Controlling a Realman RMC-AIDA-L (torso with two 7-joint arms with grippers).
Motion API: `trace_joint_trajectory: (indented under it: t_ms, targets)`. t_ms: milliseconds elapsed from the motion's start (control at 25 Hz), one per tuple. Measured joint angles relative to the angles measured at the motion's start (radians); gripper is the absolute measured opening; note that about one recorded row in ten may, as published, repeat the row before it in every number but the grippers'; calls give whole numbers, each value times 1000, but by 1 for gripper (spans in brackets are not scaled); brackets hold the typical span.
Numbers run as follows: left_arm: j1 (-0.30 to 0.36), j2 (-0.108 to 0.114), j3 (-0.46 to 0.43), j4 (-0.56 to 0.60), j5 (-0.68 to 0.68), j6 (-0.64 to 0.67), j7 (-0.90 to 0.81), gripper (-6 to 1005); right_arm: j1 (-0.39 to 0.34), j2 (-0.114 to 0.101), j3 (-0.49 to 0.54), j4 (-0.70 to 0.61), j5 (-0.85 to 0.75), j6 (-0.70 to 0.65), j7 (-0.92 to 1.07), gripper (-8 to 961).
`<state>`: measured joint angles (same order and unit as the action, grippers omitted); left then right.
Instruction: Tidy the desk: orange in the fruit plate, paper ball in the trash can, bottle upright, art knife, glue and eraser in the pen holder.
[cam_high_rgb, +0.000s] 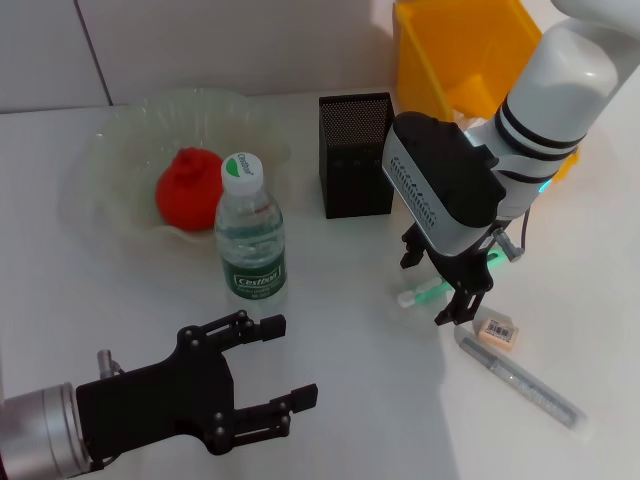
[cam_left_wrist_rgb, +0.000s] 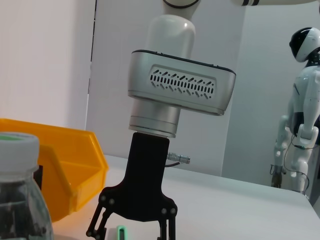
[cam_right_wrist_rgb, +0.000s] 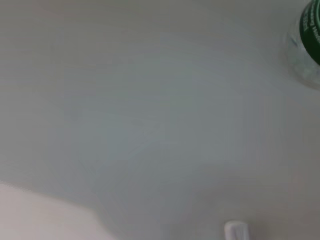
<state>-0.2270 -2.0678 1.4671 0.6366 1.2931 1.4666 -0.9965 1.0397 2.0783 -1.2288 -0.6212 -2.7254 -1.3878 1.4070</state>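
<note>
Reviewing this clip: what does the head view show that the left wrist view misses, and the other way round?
Only the head view shows the orange in the fruit plate, the pen holder, the eraser and a clear pen-like tool on the desk, plus the open left gripper. Only the left wrist view shows a white humanoid robot in the background. Both show the upright bottle, the trash can and the right gripper, low over a small green-and-white item.

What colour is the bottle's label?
Green with white lettering; the bottle shows it best in the head view.
</note>
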Motion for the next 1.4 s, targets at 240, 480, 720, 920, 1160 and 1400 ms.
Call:
trace_joint_trajectory:
  t_ms: [240, 480, 720, 920, 1160, 1400]
  targets:
    - [0, 0, -3, 0, 0, 1, 0, 786, 3, 0, -3, 6, -1, 13, 15, 737]
    - [-4, 0, -4, 0, 0, 2, -1, 786, 6, -1, -2, 22, -2, 21, 16, 651]
    - [-10, 0, -4, -1, 0, 2, -2, 786, 7, -2, 1, 27, -3, 24, 12, 591]
    - [-12, 0, -2, -2, 0, 2, -3, 786, 7, -3, 4, 28, -3, 26, 10, 582]
    - [-12, 2, 0, -4, 0, 1, -3, 787, 10, -3, 2, 30, -4, 34, 15, 572]
    - [-16, 2, 1, -13, 0, 1, -4, 787, 13, -2, -3, 47, -9, 51, 17, 455]
